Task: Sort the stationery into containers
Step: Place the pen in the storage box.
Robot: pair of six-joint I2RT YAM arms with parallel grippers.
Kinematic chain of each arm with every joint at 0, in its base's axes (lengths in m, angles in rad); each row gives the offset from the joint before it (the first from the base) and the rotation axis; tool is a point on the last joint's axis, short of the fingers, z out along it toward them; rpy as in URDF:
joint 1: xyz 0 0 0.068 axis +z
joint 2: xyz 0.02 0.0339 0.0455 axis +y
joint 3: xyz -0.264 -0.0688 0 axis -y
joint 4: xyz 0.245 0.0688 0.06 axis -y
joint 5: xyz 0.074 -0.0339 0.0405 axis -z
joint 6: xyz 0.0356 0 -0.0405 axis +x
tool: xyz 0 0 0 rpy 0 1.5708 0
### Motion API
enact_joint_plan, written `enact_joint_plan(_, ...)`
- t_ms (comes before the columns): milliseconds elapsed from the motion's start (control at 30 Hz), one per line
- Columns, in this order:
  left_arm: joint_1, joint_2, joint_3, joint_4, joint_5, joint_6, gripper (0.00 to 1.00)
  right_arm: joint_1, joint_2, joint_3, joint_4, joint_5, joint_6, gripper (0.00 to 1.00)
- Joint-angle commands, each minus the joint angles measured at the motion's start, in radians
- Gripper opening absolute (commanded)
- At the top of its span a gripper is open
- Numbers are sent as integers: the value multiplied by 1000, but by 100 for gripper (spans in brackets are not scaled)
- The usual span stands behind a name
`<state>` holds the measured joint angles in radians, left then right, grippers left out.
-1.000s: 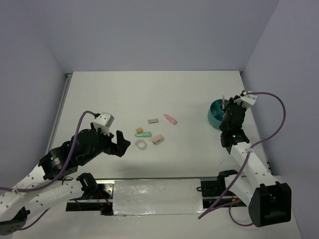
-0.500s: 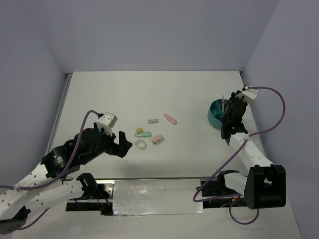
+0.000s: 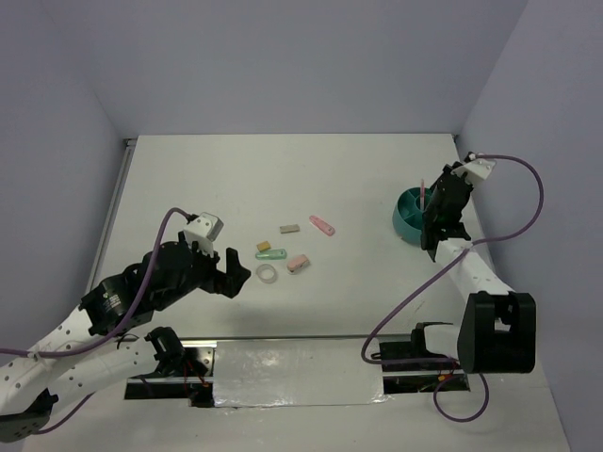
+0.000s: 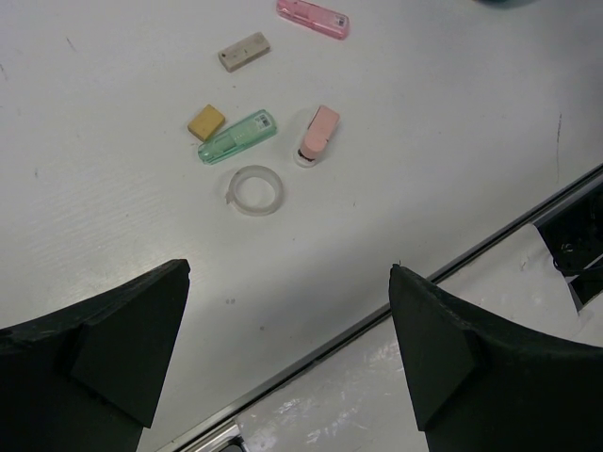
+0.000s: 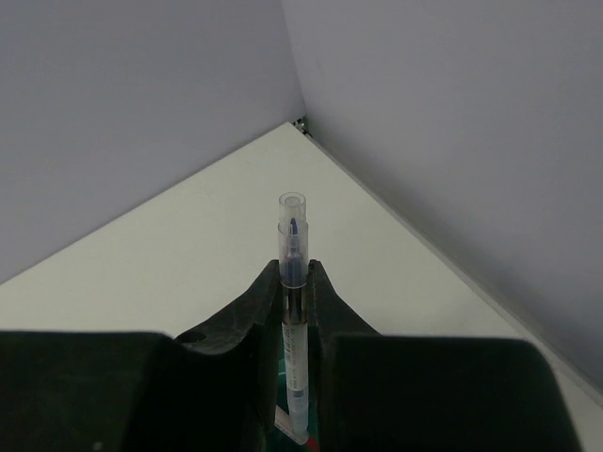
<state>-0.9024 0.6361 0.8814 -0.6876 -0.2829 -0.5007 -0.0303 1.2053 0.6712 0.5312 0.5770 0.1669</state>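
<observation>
**Right pincer clamped on a pen at the organiser**

The right pincer point(image 5: 294, 275) is closed on a thin pen point(image 5: 291, 245), held upright with its clear cap above the fingertips, at the teal organiser point(image 3: 407, 212) on the right of the tabletop point(image 4: 452, 141). The left pincer point(image 4: 288, 268) hangs spread wide, just short of the tape ring point(image 4: 256, 190). Beyond the ring lie the green block point(image 4: 237, 137), pink block point(image 4: 318, 135), tan block point(image 4: 205, 122) and grey block point(image 4: 244, 52).

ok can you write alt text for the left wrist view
Six stationery pieces lie scattered on a white table: a clear tape ring, a green block, a tan eraser, a pink block, a grey block and a pink bar. The left gripper hangs above them, jaws wide open and empty.
</observation>
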Motion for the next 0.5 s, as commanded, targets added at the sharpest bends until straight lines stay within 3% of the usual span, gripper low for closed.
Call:
enact_joint_plan(0,-6,-10,4,31,-1,5,99,-10,33,24,21,-17,26,12)
enact_joint_plan(167,-6,-16,5,33,-2,5,99,-8,-4,-47,39,-55,91,19)
enact_joint_plan(233,-6,-15,5,33,-2,5,99,-8,-35,-77,47,-94,101,31)
enact_joint_plan(300,-6,-12,5,33,1,7,99,-8,-59,-87,24,-108,117,51)
enact_joint_plan(400,-6,-7,4,36,7,11,99,-8,-88,-102,-14,-118,140,65)
enact_joint_plan(467,-6,-3,7,31,1,7,99,-8,-107,-110,-19,-131,146,68)
